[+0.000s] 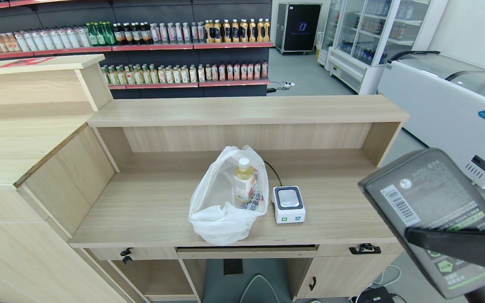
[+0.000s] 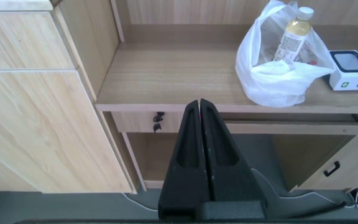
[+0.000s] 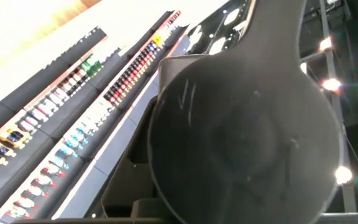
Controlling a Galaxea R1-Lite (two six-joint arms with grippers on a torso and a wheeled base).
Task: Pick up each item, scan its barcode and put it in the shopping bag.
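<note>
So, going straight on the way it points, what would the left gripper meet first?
The left gripper would probably meet the counter's back panel or raised shelf first, clear of the shopping bag; depth is unclear.

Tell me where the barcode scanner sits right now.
In the head view, the scanner sits on the wooden counter, near its middle, just to the right of the shopping bag.

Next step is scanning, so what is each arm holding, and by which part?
The right gripper holds a grey package by its lower end, fingers clamped below the barcode. The left gripper is shut, holding nothing.
</note>
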